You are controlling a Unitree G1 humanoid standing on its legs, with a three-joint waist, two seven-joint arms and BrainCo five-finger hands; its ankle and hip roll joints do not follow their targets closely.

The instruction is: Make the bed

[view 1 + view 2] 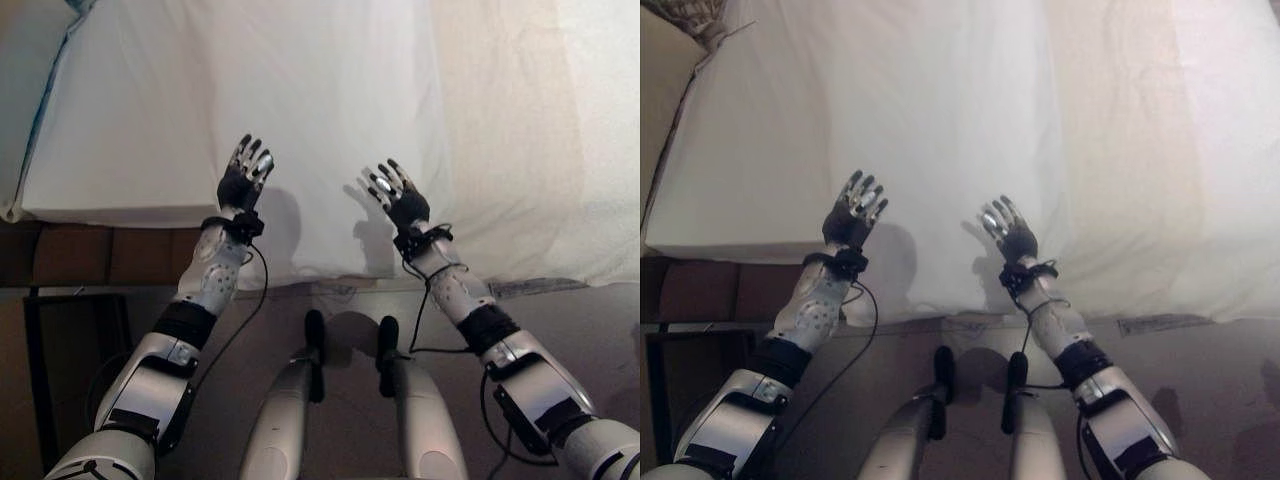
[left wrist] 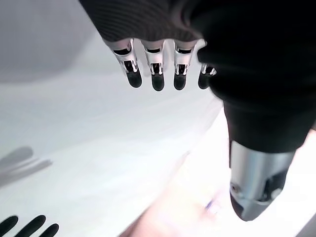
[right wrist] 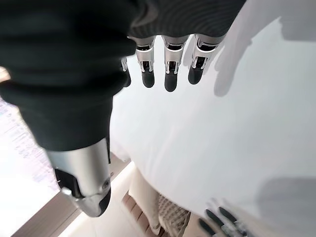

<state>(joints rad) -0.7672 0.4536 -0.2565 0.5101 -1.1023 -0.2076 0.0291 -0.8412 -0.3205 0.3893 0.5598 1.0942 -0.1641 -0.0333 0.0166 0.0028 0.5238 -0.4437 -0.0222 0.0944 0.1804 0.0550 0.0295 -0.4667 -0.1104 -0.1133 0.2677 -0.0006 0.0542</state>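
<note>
A white sheet [image 1: 330, 110] covers the bed and hangs over its near edge. It lies mostly smooth, with a beige band [image 1: 510, 140] running down the right side. My left hand [image 1: 243, 182] hovers open above the sheet near the bed's front edge, fingers straight. My right hand [image 1: 398, 198] hovers open a little to its right, also holding nothing. In the left wrist view my left hand's fingers [image 2: 158, 74] are straight over the white cloth [image 2: 98, 148]. The right wrist view shows my right hand's fingers [image 3: 170, 69] straight above the sheet [image 3: 207, 148].
A brown wooden bed frame [image 1: 80, 255] shows under the mattress at the left. A dark stand [image 1: 40, 340] sits on the floor at the lower left. Grey floor [image 1: 330, 400] lies in front of the bed. A checked cloth [image 1: 685, 12] peeks out at the bed's far left corner.
</note>
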